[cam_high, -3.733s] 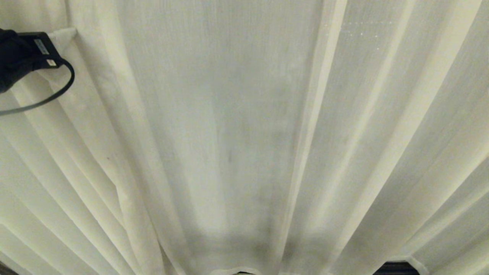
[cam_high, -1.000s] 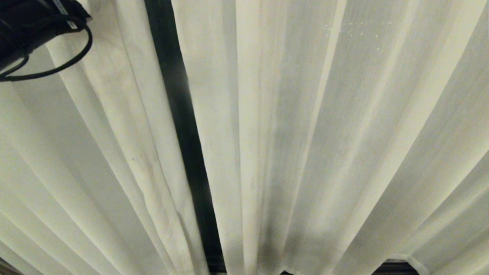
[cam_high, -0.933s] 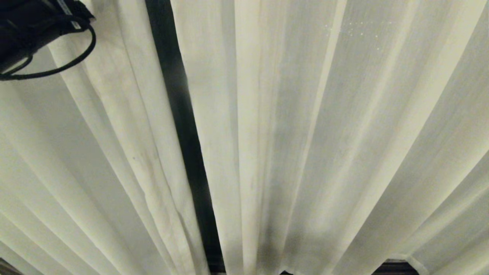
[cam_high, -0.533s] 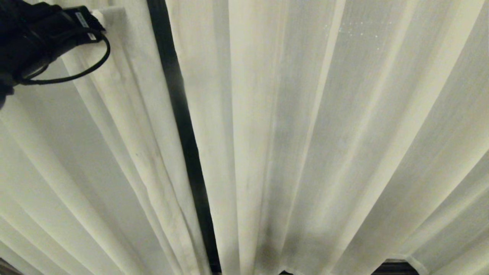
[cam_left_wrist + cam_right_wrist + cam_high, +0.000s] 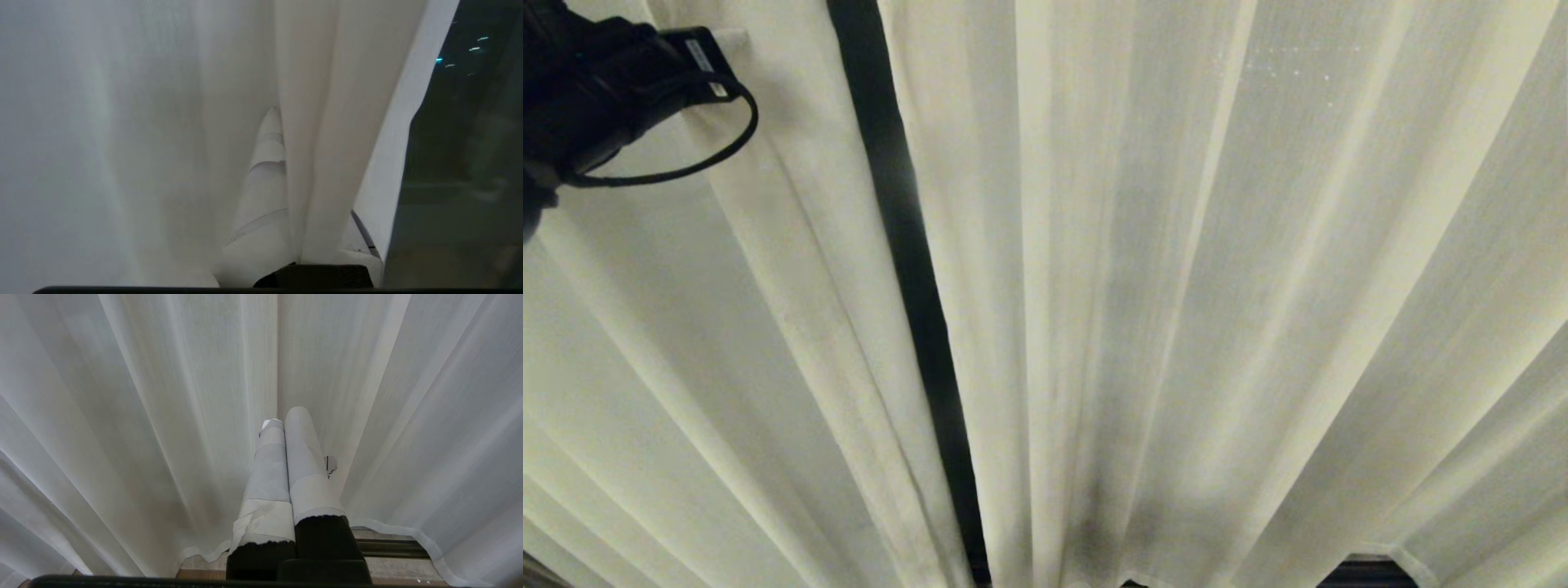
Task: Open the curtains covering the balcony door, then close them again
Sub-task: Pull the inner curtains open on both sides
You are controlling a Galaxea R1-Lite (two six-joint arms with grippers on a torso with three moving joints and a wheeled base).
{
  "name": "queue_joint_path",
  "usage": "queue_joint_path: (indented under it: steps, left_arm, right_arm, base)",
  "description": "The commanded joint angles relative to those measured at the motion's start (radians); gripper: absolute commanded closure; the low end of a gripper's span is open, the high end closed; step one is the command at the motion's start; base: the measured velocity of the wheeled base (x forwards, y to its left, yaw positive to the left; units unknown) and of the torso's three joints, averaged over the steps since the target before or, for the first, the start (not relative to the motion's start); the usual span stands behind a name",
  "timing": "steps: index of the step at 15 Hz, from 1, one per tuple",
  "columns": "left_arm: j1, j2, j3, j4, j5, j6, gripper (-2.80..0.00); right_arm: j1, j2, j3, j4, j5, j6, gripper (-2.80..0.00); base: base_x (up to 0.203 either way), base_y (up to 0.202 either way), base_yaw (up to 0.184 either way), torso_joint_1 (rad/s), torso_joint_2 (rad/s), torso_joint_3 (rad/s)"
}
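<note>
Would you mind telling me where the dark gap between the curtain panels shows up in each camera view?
Head view: dark gap, a narrow strip left of centre.
Left wrist view: dark glass beside the left gripper, shut on curtain fabric.
Right wrist view: not visible.
Shared landmark: the pleated curtains.

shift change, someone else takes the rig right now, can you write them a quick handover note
Left pincer: shut on a fold of the left curtain, high up at the robot's left, close to that panel's inner edge.
Right pincer: shut, holding nothing, parked low in front of the right curtain.
Curtains: a narrow dark gap runs top to bottom between the two panels; the balcony door glass shows through it.
Done: grip taken on the left panel.
Left: the gap is only a slit, so whichever pull comes next, the door must end fully covered again.
</note>
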Motion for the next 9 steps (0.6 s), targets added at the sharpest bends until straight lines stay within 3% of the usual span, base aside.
queue_joint_path:
  steps: [1, 4, 9]
  left_arm:
    - [0.035, -0.011, 0.005, -0.003, 0.003, 0.012, 0.00]
    - [0.090, -0.020, 0.006, -0.003, 0.001, 0.013, 0.00]
    - [0.096, -0.037, 0.009, -0.003, -0.005, 0.012, 0.00]
  right_arm:
    - [0.000, 0.001, 0.000, -0.001, 0.000, 0.000, 0.00]
    - [0.000, 0.000, 0.000, -0.001, 0.000, 0.000, 0.00]
    - [0.000, 0.000, 0.000, -0.001, 0.000, 0.000, 0.00]
  base:
    - [0.000, 0.000, 0.000, 0.000, 0.00, 0.000]
    - [0.000, 0.000, 0.000, 0.000, 0.00, 0.000]
    - [0.000, 0.000, 0.000, 0.000, 0.00, 0.000]
